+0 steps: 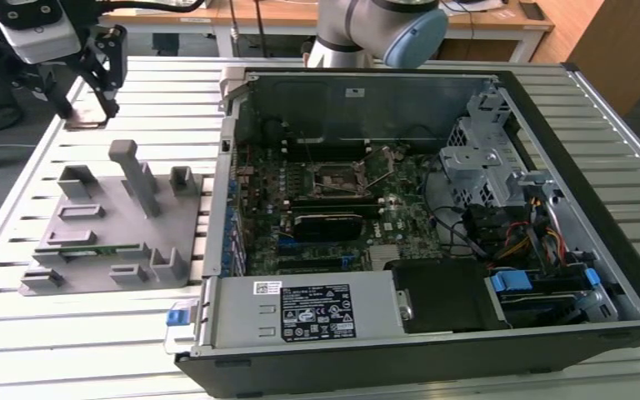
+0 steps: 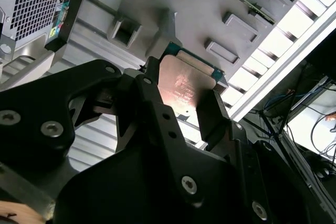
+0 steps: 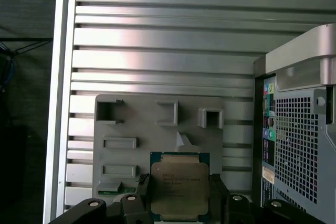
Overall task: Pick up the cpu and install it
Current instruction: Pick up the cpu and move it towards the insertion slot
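the hand [image 3: 181, 191] is closed on the cpu [image 3: 180, 183]. its two dark fingers [image 3: 143, 190] press against opposite edges of the chip, and the silver-grey metal top faces the camera in both wrist views. in the second wrist view the cpu [image 2: 185, 85] sits between the fingers [image 2: 212, 111] of the hand [image 2: 181, 97] with a strip of its green board showing along one edge.

in the exterior view the hand [image 1: 90, 93] hangs above the slatted bench [image 1: 76, 350] at the exterior view's upper left, apart from the grey fixture [image 1: 109, 225]. the fixture lies flat on the bench, and a green memory stick [image 1: 87, 248] rests in one of its slots.

to the exterior view's right of the fixture, just beside it, stands the open computer case [image 1: 365, 100]. its motherboard [image 1: 332, 212] is exposed, and the dark square socket [image 1: 340, 177] with its metal frame sits near the board's middle, well apart from the hand.
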Controlling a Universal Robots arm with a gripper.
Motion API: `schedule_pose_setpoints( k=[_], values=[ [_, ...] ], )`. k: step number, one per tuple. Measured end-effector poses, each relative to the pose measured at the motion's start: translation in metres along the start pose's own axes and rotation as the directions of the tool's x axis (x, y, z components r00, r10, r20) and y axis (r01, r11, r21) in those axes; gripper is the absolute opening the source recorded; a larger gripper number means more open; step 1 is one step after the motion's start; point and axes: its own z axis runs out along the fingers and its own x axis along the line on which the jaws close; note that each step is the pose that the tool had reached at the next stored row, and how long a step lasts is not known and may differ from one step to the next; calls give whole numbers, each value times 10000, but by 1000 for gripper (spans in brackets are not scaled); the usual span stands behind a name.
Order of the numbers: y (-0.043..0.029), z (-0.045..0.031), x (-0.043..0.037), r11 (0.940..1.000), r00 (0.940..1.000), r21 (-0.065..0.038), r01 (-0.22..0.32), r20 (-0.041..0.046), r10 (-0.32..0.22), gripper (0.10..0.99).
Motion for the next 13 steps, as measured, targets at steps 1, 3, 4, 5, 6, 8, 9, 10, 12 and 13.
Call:
schedule_pose_setpoints(
  k=[1, 3, 4, 5, 6, 8, 9, 10, 12, 13],
  values=[
    [1, 0, -17, 10000, 10000, 0, 0, 1, 0, 529],
    [2, -1, -50, 10000, 10000, -1, 0, 0, 0, 529],
    [2, 0, -66, 10000, 10000, -2, 0, 1, 0, 529],
    [3, -1, -82, 10000, 10000, -2, 0, 1, 0, 529],
    [4, -1, -97, 10000, 10000, -2, 0, 0, 0, 529],
    [5, -2, -126, 10000, 10000, -2, 0, 0, 0, 529],
    [6, -2, -141, 10000, 10000, -2, 0, 0, 0, 529],
    [8, -2, -156, 10000, 10000, -3, 0, 0, 0, 529],
    [9, -2, -185, 10000, 10000, -3, 0, 1, 0, 529],
    [11, -2, -199, 10000, 10000, -4, 0, 0, 0, 529]
  ],
)
